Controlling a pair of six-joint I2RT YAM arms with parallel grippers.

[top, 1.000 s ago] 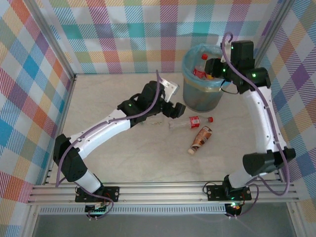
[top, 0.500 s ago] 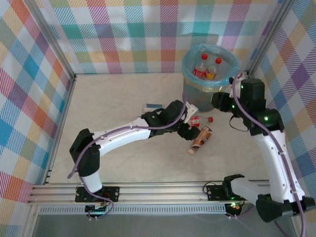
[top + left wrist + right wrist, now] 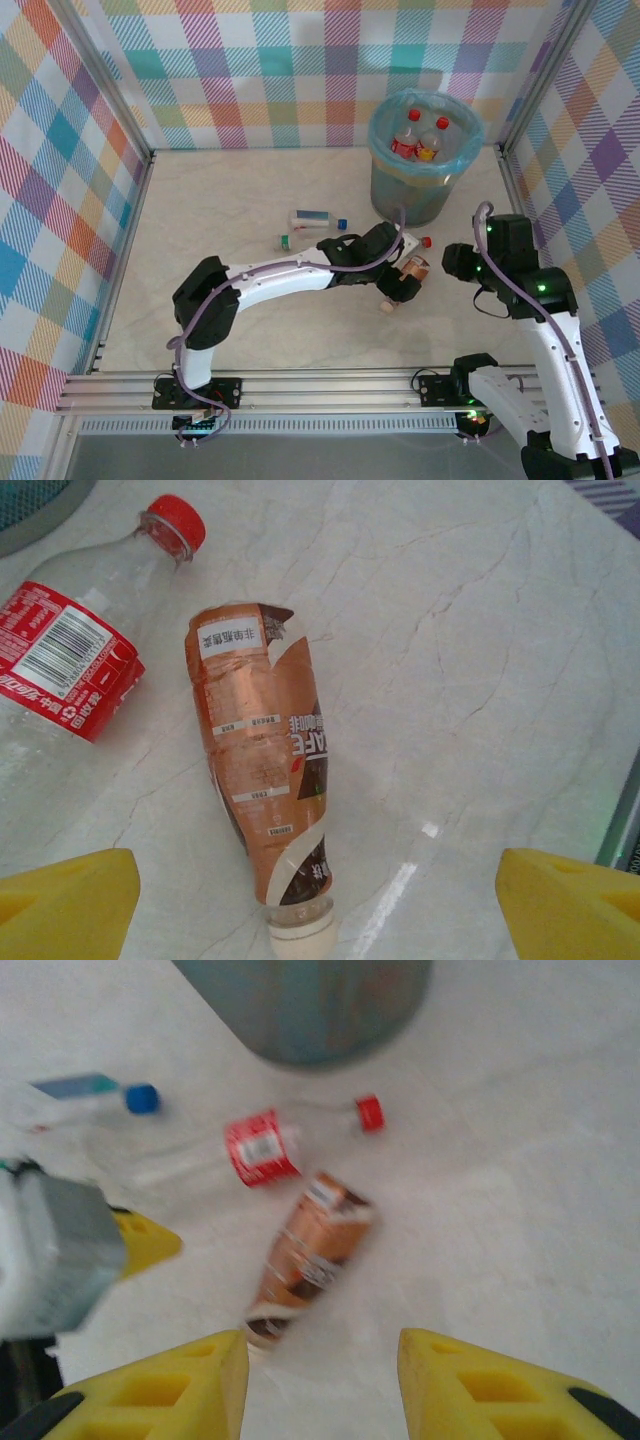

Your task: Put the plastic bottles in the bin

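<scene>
Jaws of the left gripper (image 3: 315,880) stand wide and empty, one yellow finger (image 3: 65,905) on each side of the brown bottle (image 3: 265,790). That bottle lies flat on the table (image 3: 480,660), its white-capped neck between the fingers and its body stretching ahead of them. Just off the left finger lies the red-label bottle (image 3: 60,670), its cap near the brown one's far end; whether they touch I cannot tell. The bin (image 3: 378,140) stands farther ahead and to the left, with two red-capped bottles (image 3: 405,145) inside. A blue-cap bottle (image 3: 315,218) and a green-cap bottle (image 3: 292,240) lie well off to this gripper's left. The right gripper (image 3: 322,1360) hangs near on the other side, fingers parted around nothing, facing the same brown bottle.

Several things look likely to spoil the pick. The fingers line up with the tapered neck rather than the body, so a squeeze there may let the bottle pivot, droop or slide out on the way up. The wrapper looks smooth and the bottle round, so an uneven close could roll it away across the slick table. Coming down, the left finger could nudge the red-label bottle and send it rolling. With both grippers so near one target, the arms may collide if both go for it.
</scene>
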